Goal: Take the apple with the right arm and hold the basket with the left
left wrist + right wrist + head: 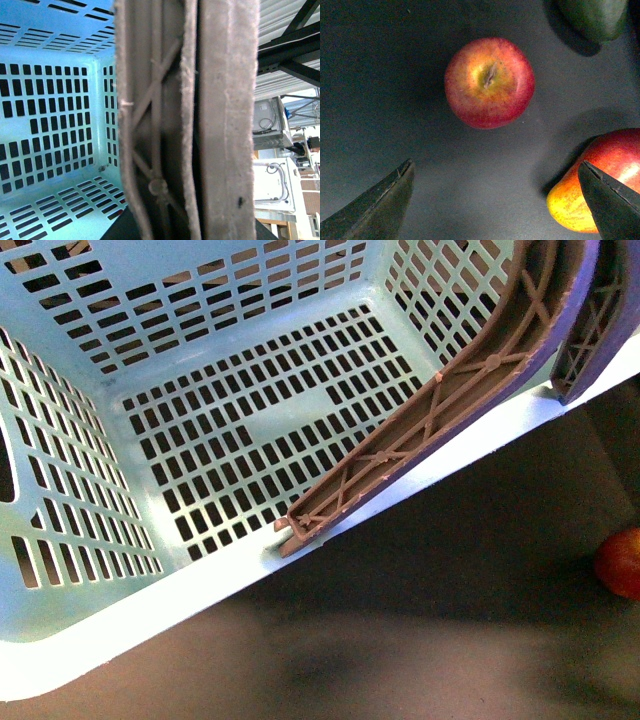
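The aqua-blue basket (pixel 250 420) fills the front view, tilted, its lattice floor and walls (pixel 50 125) showing. Its two brown ribbed handles (pixel 440 410) lie across the near rim. In the left wrist view those handles (pixel 225 125) fill the middle, very close. My left gripper (pixel 185 220) is shut on the basket there, its fingers mostly hidden. The apple (pixel 489 82), round and red with a yellow-orange blush round the stem, lies on the dark surface. My right gripper (pixel 496 167) hovers above it, open, and the apple sits just beyond the dark fingertips (pixel 395 187).
A second red-and-yellow fruit (pixel 585 190) lies close by, partly behind one right finger. A dark green fruit (pixel 594 17) sits beyond the apple. A red fruit (pixel 622 562) shows at the front view's right edge on the dark tabletop (pixel 450 620). White machines (pixel 275 180) stand behind the basket.
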`<action>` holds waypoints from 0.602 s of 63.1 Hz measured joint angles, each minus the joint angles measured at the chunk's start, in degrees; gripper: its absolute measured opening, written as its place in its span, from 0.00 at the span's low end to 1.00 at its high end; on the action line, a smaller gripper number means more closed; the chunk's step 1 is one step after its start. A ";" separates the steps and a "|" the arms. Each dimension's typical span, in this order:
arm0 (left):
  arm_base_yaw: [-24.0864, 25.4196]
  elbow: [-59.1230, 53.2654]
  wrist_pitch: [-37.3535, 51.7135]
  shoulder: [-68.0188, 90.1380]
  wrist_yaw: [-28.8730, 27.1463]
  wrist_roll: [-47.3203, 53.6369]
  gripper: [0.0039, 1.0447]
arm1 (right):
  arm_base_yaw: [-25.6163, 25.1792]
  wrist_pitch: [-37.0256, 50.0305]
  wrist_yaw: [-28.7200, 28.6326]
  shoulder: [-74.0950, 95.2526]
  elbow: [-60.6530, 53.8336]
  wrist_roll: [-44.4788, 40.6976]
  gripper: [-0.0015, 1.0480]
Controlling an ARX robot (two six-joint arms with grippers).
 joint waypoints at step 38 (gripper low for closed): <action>0.00 0.00 0.00 0.00 0.00 0.00 0.14 | 2.71 -4.24 2.89 13.35 15.74 -1.99 0.92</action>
